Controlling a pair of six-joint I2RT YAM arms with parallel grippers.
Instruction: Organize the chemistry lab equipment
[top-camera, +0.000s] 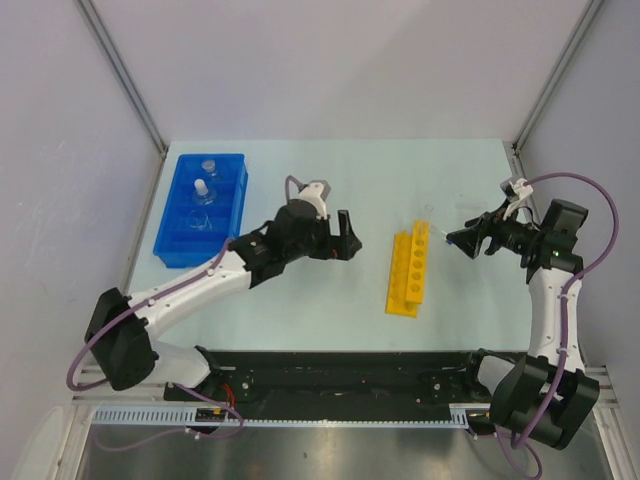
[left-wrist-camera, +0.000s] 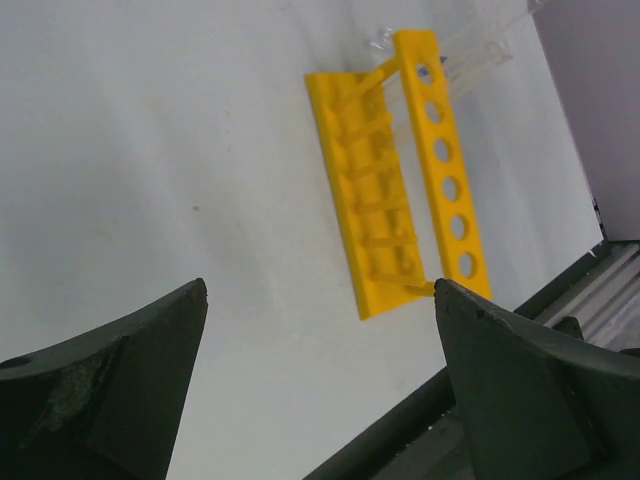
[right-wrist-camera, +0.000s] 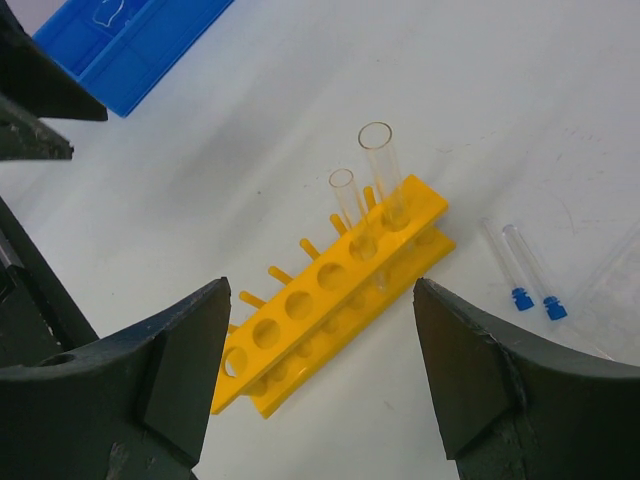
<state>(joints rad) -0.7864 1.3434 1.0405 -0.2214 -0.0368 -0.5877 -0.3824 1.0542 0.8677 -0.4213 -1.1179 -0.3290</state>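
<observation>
Top external: left end effector hangs over the desk, fingers spread wide, nothing between them; yellow holed tube rack lies just ahead of its tips, apart from them, untouched; right end effector faces the rack's far end from the opposite side, jaws likewise wide and empty, so the rack sits between the two; blue compartmented plastic tray rests well off to the left of the left end effector, with small clear glass flasks upright in its compartments

Right wrist: rack below and ahead of the end effector, framed between its spread fingers; two thin clear tubes stand upright in the two holes at one end of the rack; two tiny blue-tipped droppers lie flat on the desk side by side, near that end, ahead of the right-hand finger

Left wrist: rack ahead between the wide fingers, tubes at its far end
</observation>
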